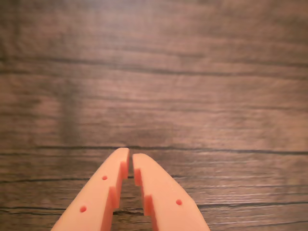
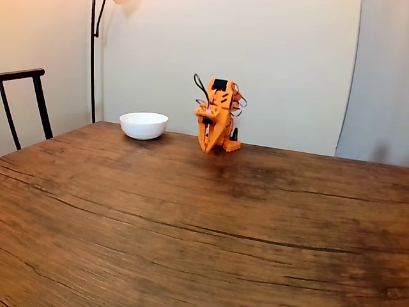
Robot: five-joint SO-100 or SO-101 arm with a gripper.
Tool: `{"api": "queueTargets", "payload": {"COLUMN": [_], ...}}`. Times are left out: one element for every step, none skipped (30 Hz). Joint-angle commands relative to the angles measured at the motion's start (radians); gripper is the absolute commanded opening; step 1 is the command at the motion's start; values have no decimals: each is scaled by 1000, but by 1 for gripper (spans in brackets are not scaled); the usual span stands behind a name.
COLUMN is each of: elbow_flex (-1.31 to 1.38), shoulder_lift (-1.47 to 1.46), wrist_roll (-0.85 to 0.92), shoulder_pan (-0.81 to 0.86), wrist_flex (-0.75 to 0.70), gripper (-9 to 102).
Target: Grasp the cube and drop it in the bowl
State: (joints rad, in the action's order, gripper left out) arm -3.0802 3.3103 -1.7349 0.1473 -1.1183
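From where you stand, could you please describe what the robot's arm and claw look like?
The arm is bright orange plastic with black motor blocks and thin dark looping cables on top. In the wrist view, the claw shows two smooth orange tapered fingers, stepped notches on their inner edges and small round holes.

Brown wooden table top (image 2: 192, 217) with dark, wavy grain lines running across it, seen in both views. Plain round white bowl (image 2: 144, 125) without any pattern. Orange plastic robot arm (image 2: 217, 115) with black cables and a black part on top. Pale orange two-finger gripper (image 1: 130, 153), its fingers (image 1: 103, 192) dotted with small round holes. Cream wall (image 2: 255, 57); black metal chair frame (image 2: 25, 102).
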Motion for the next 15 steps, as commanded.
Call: {"api": "queueTargets", "payload": {"elbow_flex": [-9,-15,-21,-31,-31,-31,-31,-31,-31,-31,-32,-32,-32,-32,-32], "shoulder_lift": [8,8,8,8,6,5,5,5,5,-2,-9,-9,-9,-9,-9], "wrist_roll": [5,5,5,5,5,0,-3,-3,-5,-5,-5,-5,-5,-5,-5], "shoulder_pan": [-12,-12,-12,-12,-14,-14,-14,-14,-12,-6,-3,-3,-3,-3,-3], "wrist_flex": [35,40,40,41,31,31,31,31,31,31,29,29,29,29,29], "gripper": [-1,-1,-1,-1,-1,-1,-1,-1,0,0,0,0,0,0,0]}}
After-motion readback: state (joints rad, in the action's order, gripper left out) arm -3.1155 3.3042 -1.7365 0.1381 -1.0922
